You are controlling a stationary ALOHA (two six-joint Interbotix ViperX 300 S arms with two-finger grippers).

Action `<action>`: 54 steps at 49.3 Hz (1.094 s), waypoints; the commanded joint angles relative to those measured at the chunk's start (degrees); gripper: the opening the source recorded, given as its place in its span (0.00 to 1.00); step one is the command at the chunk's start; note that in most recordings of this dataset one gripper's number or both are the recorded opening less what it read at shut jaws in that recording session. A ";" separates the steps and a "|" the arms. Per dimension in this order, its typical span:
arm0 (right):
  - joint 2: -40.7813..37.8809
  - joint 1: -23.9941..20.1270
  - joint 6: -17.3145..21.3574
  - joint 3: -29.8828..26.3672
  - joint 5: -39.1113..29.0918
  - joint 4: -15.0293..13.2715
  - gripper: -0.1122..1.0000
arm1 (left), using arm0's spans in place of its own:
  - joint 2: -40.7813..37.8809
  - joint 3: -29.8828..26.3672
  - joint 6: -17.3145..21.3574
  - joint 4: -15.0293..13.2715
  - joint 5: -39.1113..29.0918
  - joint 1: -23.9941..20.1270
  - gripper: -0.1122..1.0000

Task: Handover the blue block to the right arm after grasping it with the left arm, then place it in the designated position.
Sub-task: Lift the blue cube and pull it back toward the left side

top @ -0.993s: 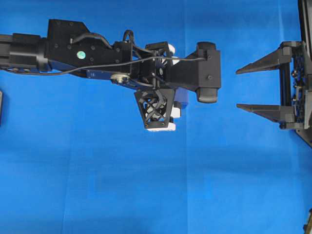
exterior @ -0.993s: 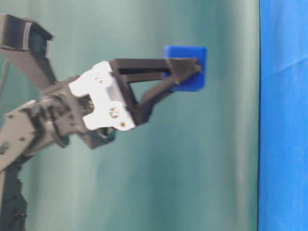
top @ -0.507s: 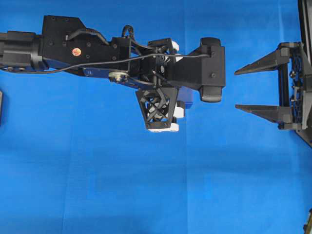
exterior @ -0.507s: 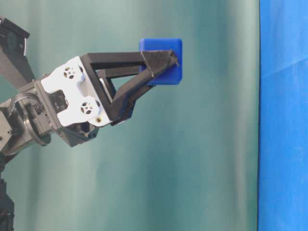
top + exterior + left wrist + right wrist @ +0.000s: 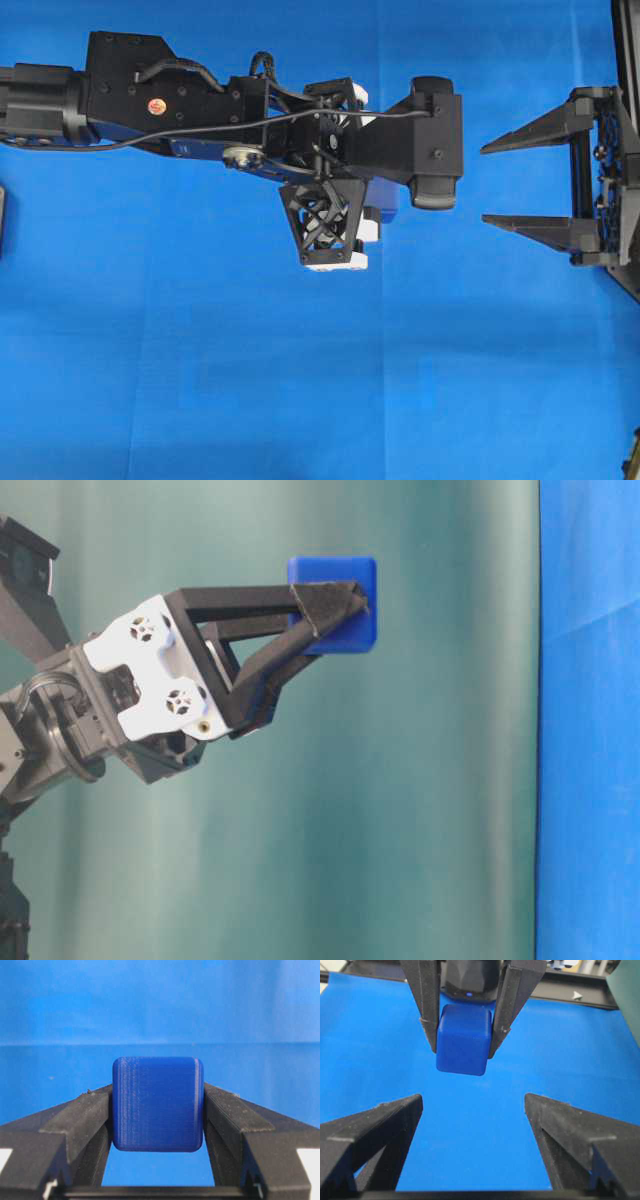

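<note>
The blue block is clamped at the tips of the left gripper, raised above the bench. The right gripper waits spread wide, near. Risk: the shallow tip hold may slip during handover.

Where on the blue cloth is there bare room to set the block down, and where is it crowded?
Bare blue cloth fills the whole lower half of the overhead view, below both arms. The upper band is crowded: the left arm stretches across it, its gripper shut on the blue block, and the right gripper waits with jaws open at the right edge.
</note>
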State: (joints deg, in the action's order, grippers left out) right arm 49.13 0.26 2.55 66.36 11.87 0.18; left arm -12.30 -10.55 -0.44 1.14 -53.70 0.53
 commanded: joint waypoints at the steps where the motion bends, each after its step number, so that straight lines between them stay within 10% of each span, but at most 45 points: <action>1: -0.18 0.09 0.09 -0.97 0.26 0.26 0.96 | 2.99 -0.53 0.00 0.09 0.97 0.00 0.52; 36: -0.18 0.09 0.18 -0.97 0.26 0.26 0.96 | 5.19 2.55 -0.53 0.09 2.55 0.09 0.52; 54: -0.18 0.09 0.09 -0.97 0.26 0.26 0.96 | 14.41 18.37 -0.70 0.09 22.76 0.26 0.52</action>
State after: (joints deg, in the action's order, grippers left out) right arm 49.13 0.26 2.64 66.36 11.87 0.18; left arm -1.85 5.27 -1.23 1.14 -35.86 0.70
